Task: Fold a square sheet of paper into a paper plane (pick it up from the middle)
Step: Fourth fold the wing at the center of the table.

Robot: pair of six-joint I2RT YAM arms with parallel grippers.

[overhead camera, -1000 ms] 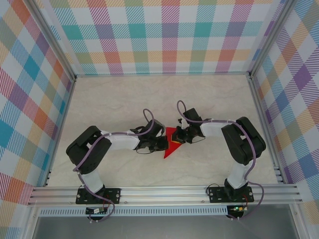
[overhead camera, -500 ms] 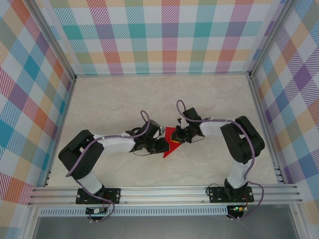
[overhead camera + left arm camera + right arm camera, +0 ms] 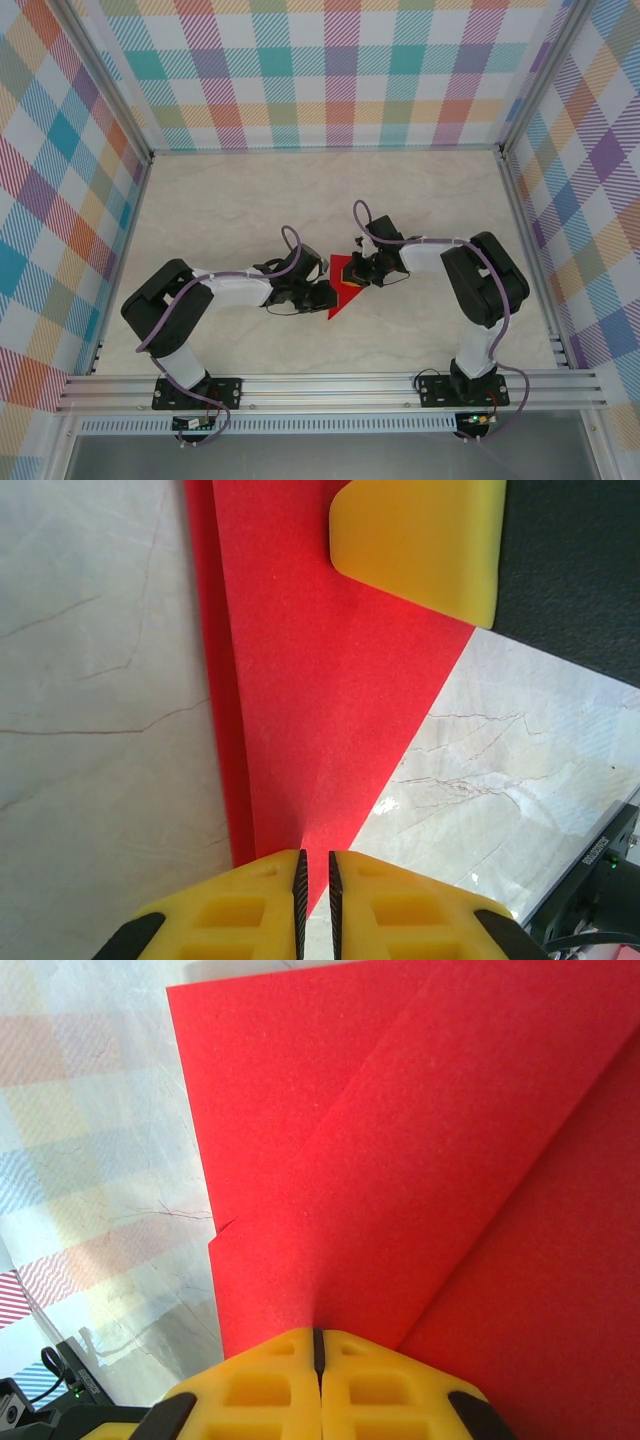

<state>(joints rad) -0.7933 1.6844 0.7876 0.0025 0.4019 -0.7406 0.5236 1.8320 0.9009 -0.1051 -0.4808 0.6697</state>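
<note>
The red sheet of paper (image 3: pixel 342 285) lies folded on the table, a pointed shape with a diagonal flap (image 3: pixel 420 1140) over a lower layer. My left gripper (image 3: pixel 327 295) is at its left edge. In the left wrist view its jaws (image 3: pixel 314 865) stand a narrow slit apart over the paper's (image 3: pixel 320 680) near tip, gripping nothing. My right gripper (image 3: pixel 363 272) is at the paper's right side. Its jaws (image 3: pixel 319 1338) are shut tight, tips down on the paper (image 3: pixel 300 1110). One of its yellow fingers (image 3: pixel 420 540) rests on the sheet.
The pale marble table (image 3: pixel 230 200) stretches free on all sides of the paper. Checked walls (image 3: pixel 330 70) and aluminium rails (image 3: pixel 320 385) enclose it. Both arms reach inward, meeting at the middle.
My left jaws have parted from shut to a narrow slit. The left arm's elbow has dropped and shifted left. The paper and the right arm have stayed put.
</note>
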